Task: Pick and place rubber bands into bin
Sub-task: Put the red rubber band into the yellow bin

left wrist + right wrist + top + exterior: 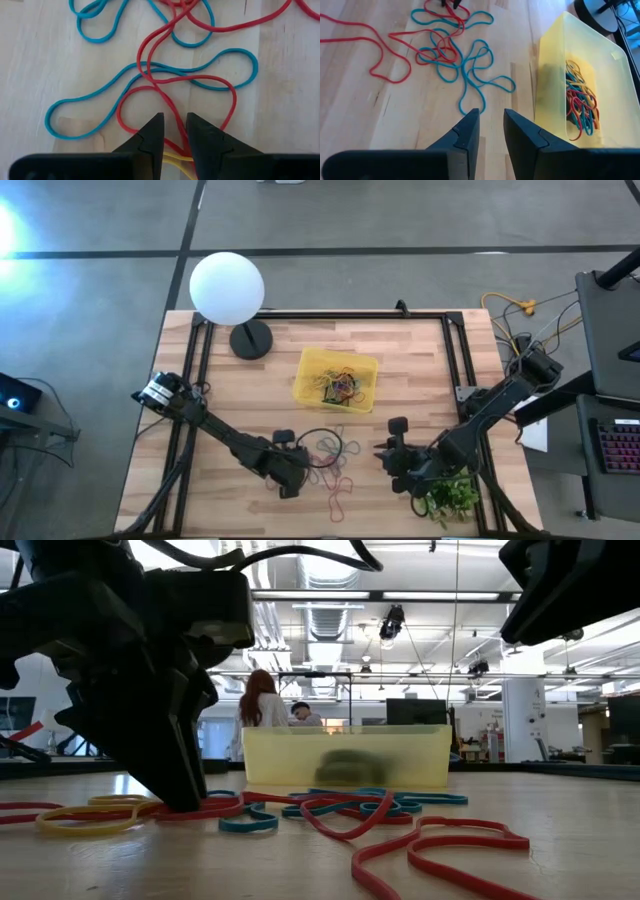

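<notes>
Wooden counter [420,360]: pale slatted top with a dark frame; a white globe lamp [227,288] stands at its far left corner, a small green plant [447,496] at its near right corner.
Bin [336,379]: translucent yellow tray, middle of the counter toward the far edge, already holding a tangle of red, blue and orange bands.
Rubber bands [330,452]: loose red, blue and yellow loops spread between the bin and the near edge, several overlapping, one red loop lying closest to the near edge.
Left pincer [175,131]: down on the counter at the left side of the loose pile, fingers narrowed to a slim gap astride red strands, yellow ones showing between the finger bases; whether it truly grips them I cannot tell.
Right pincer [491,131]: to the right of the pile, near the plant, pointing toward the bin and the bands; fingers a little apart with nothing between them.
Step in hand: picking, by my reading, with the left pincer closing on red strands.
Next move calls for: a firm pinch, then a lift high enough to pull the floppy loop clear of the crossed blue ones, then a carry over the bin's wall before letting go.
</notes>
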